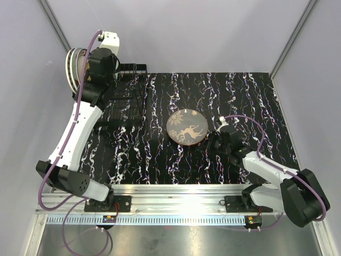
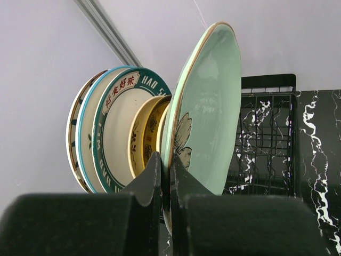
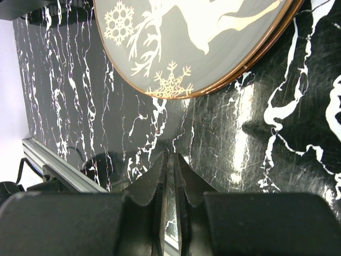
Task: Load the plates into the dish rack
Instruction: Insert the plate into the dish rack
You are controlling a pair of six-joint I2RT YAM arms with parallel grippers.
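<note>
Dish rack (image 1: 129, 96): plates (image 2: 114, 133) upright; left hand (image 2: 165, 166) clenched on green plate (image 2: 209, 106); right hand (image 3: 170, 166) state unclear.

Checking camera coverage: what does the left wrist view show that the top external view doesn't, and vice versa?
Only left wrist: the left gripper shut on the rim of the pale green plate, and lettering on a teal-rimmed plate. Only top external: the deer plate flat on the table, the right gripper beside it. Both: the dish rack and the row of upright plates.
</note>
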